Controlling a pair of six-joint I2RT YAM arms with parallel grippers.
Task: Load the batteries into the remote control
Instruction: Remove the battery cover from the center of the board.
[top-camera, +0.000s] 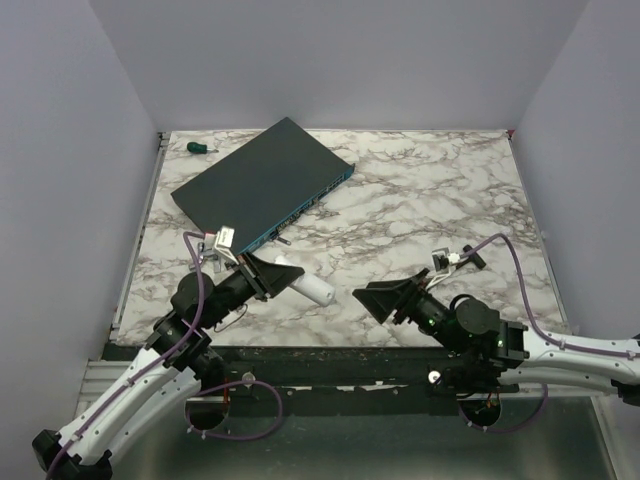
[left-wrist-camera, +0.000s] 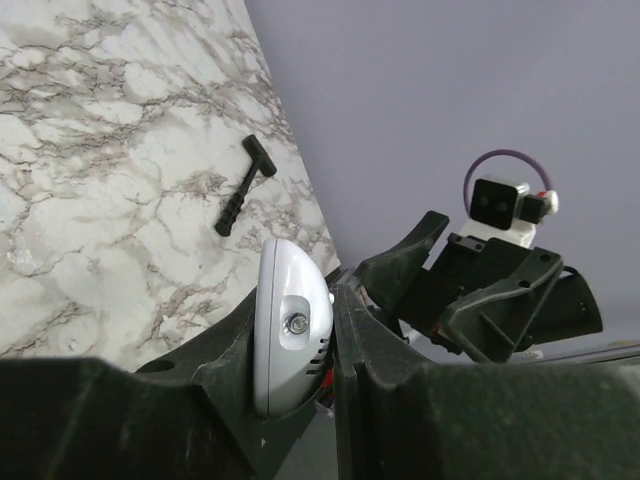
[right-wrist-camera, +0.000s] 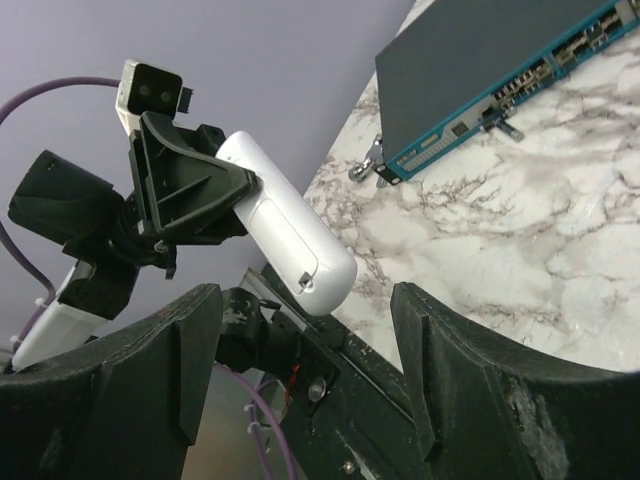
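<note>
Top external: left gripper (top-camera: 272, 274) closed on remote control (top-camera: 312, 288), lower left of centre.
Right gripper (top-camera: 372, 300): jaws wide apart, lower right.

White remote control (top-camera: 312, 288), dark-teal box (top-camera: 260, 180), grey-veined marble table (top-camera: 450, 200).

No legible text on remote control (right-wrist-camera: 288, 238) or network box (right-wrist-camera: 480, 62)
</note>
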